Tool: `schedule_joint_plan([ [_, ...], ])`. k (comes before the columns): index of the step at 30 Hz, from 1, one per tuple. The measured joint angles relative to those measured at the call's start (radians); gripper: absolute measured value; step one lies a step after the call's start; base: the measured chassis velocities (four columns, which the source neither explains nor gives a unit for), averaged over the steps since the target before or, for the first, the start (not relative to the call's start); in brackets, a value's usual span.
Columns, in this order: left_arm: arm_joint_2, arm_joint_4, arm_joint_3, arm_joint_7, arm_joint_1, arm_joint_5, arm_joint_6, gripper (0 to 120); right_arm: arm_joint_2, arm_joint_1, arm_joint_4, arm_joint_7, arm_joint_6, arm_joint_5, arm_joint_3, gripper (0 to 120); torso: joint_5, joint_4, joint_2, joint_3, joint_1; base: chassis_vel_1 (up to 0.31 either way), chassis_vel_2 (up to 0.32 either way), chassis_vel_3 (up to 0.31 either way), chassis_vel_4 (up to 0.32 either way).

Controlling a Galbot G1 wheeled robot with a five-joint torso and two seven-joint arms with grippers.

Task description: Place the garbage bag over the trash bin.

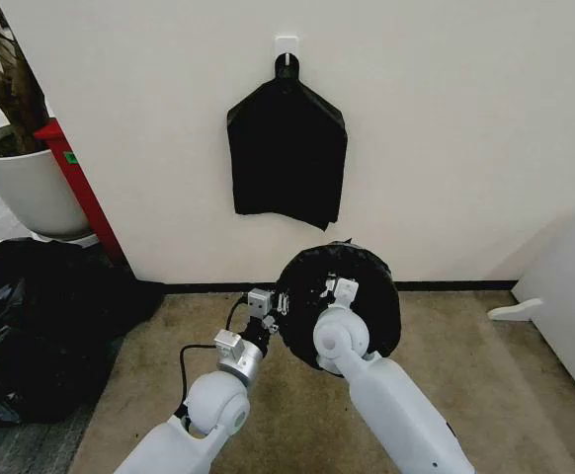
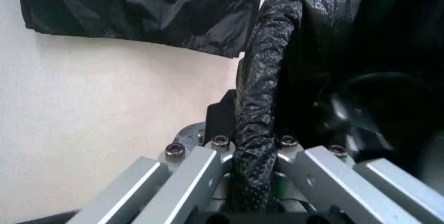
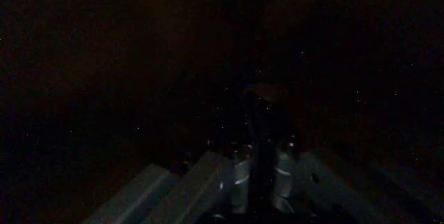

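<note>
Two arms reach forward from us toward the wall. The garbage bag [image 1: 367, 296] is draped over the trash bin, a round black-covered shape on the floor at about 12 o'clock from our base, just in front of the wall; the bin's own surface is hidden under the plastic, so we cannot point to it. The left gripper [image 1: 273, 314] sits at the 9 o'clock edge of that covered rim. In the left wrist view its two metal fingers [image 2: 201, 172] close on a textured fold of the bag [image 2: 260, 78] that runs up between them, so it is gripping the garbage bag at the rim. The right gripper [image 1: 339, 288] is over the middle of the covered opening, its wrist pointing down into the black plastic. The right wrist view is nearly all dark; we make out faint finger shapes [image 3: 208, 182] with a dark strip between them, but whether they clamp anything we cannot tell.

On the wall above, at 12 o'clock, a flat black bundle [image 1: 287, 153] hangs from a white hook [image 1: 287, 47]. At 9 o'clock lies a heap of black bags [image 1: 41, 326], and beyond it, at 10 o'clock, stands a white plant pot [image 1: 26, 183].
</note>
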Motion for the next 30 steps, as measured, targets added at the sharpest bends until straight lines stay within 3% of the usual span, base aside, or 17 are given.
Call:
schedule_joint_plan([
  [9,0.007,-0.017,0.005,0.03,0.018,0.0,-0.008,2,0.007,0.027,-0.099,-0.051,0.002,-0.052,0.059,0,-0.0002,-0.0006,0.0,0.0,0.0,0.0,0.0,0.0,0.0],
  [12,0.008,-0.022,0.007,0.035,0.021,0.001,-0.009,2,0.017,0.028,-0.116,-0.063,0.004,-0.063,0.065,0,0.0001,0.0002,0.0,0.0,0.0,0.0,0.0,0.0,0.0],
  [25,-0.012,0.025,0.016,0.034,0.001,0.0,-0.008,2,-0.009,-0.007,0.01,-0.031,0.006,-0.036,0.02,0,-0.0001,0.0,0.0,0.0,0.0,0.0,0.0,0.0,0.0],
  [30,-0.01,0.015,0.029,0.035,0.008,0.002,-0.007,2,0.016,0.018,-0.025,-0.031,0.006,-0.036,0.025,0,0.0,0.0,0.0,0.0,0.0,0.0,0.0,0.0,0.0],
])
